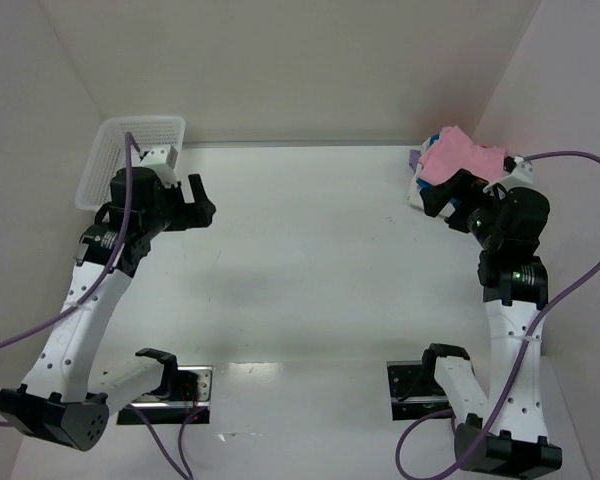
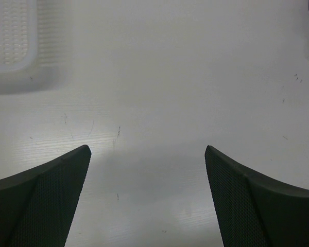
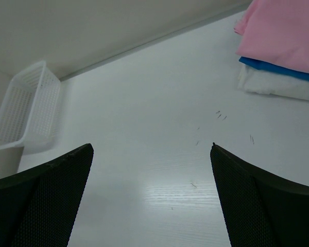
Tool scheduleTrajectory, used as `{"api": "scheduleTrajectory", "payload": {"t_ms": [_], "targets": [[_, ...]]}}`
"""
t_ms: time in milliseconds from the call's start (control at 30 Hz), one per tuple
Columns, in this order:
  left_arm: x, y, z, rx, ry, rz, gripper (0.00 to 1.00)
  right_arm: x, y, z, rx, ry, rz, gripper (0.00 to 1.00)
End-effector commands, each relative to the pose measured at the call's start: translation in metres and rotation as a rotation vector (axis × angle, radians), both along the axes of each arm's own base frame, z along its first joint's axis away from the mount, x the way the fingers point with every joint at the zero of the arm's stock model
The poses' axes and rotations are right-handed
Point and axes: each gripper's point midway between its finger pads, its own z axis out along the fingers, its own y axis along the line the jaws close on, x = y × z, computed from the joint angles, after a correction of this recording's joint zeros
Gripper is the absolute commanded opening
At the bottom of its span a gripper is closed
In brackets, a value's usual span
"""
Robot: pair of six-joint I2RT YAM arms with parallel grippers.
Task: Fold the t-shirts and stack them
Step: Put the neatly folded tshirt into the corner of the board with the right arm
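A stack of folded t-shirts sits at the far right of the table. The light pink shirt point(image 1: 462, 157) lies on top, with a bright blue one point(image 3: 278, 70) and a white one point(image 3: 278, 85) under it, and a lavender edge point(image 1: 415, 160) at the stack's left. The pink shirt also shows in the right wrist view point(image 3: 286, 36). My right gripper point(image 1: 442, 196) is open and empty, just in front of the stack. My left gripper point(image 1: 198, 200) is open and empty over bare table at the far left, near the basket.
A white plastic mesh basket point(image 1: 115, 150) stands at the far left corner, and shows in the left wrist view point(image 2: 13, 36) and the right wrist view point(image 3: 28, 108). White walls enclose the table at the back and on both sides.
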Motion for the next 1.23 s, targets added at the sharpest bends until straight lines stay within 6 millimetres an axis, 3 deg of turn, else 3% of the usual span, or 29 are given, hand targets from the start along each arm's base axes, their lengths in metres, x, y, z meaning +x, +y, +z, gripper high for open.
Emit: {"api": "scheduleTrajectory", "payload": {"t_ms": [0, 133, 400, 633, 1000, 1200], "targets": [[0.007, 0.014, -0.004, 0.02, -0.013, 0.084, 0.99, 0.005, 0.002, 0.012, -0.02, -0.036, 0.032, 1.0], [0.019, 0.017, -0.025, 0.028, 0.057, 0.131, 0.99, 0.014, 0.006, 0.001, -0.005, -0.005, 0.06, 1.0], [0.037, -0.013, -0.035, -0.04, 0.145, 0.01, 0.99, 0.019, 0.005, -0.002, 0.004, 0.004, 0.061, 1.0], [0.04, -0.002, -0.04, 0.009, 0.123, 0.05, 0.99, 0.021, 0.001, -0.016, -0.004, 0.029, 0.044, 1.0], [0.028, 0.002, -0.003, 0.004, -0.028, 0.039, 0.99, 0.024, -0.001, -0.02, -0.008, 0.026, 0.031, 1.0], [0.025, 0.002, 0.002, 0.011, -0.046, 0.024, 0.99, 0.024, -0.001, -0.02, 0.002, 0.027, 0.028, 1.0]]}}
